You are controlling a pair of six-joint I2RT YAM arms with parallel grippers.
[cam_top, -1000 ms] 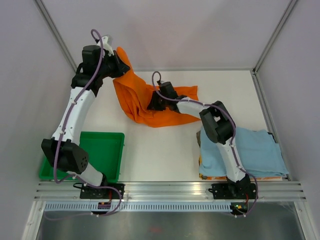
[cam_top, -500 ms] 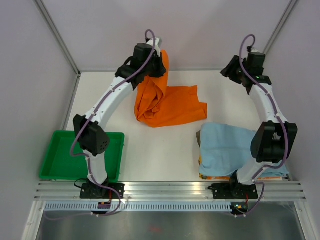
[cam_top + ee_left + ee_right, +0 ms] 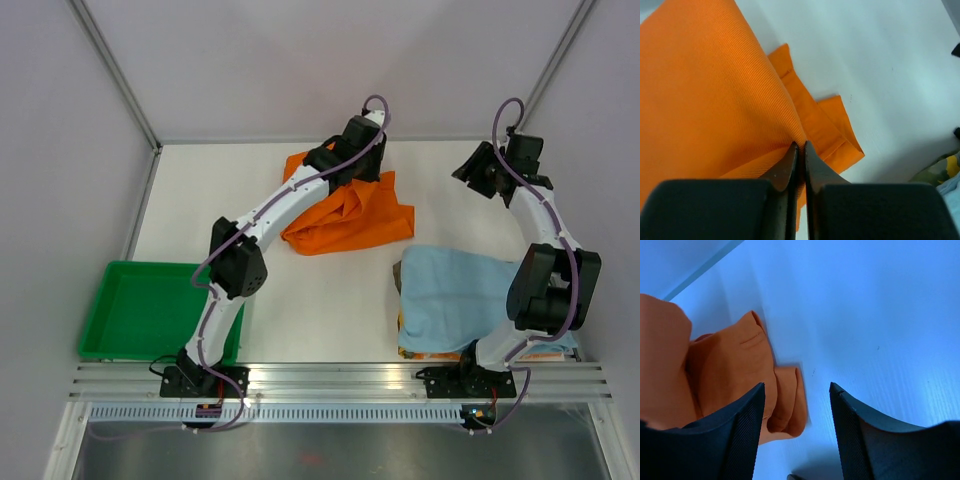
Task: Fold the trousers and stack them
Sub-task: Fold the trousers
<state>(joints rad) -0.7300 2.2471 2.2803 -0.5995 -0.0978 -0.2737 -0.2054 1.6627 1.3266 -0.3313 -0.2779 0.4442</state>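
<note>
The orange trousers (image 3: 350, 218) lie bunched at the back middle of the table. My left gripper (image 3: 352, 172) is over their top edge, shut on a fold of the orange fabric (image 3: 715, 100), with the jaws pinching it tight at the tips (image 3: 800, 146). My right gripper (image 3: 478, 172) is open and empty at the back right, off the cloth and raised above the table. In the right wrist view the trousers (image 3: 725, 370) lie to the left, beyond the open jaws.
A green tray (image 3: 160, 312) sits at the front left. A light blue cloth (image 3: 470, 300) lies over a patterned stack at the front right. Grey walls close in the table on three sides.
My left gripper has carried a fold of the orange fabric to the right, from the back left across to the back middle. My right gripper left the trousers and swung to the back right.
</note>
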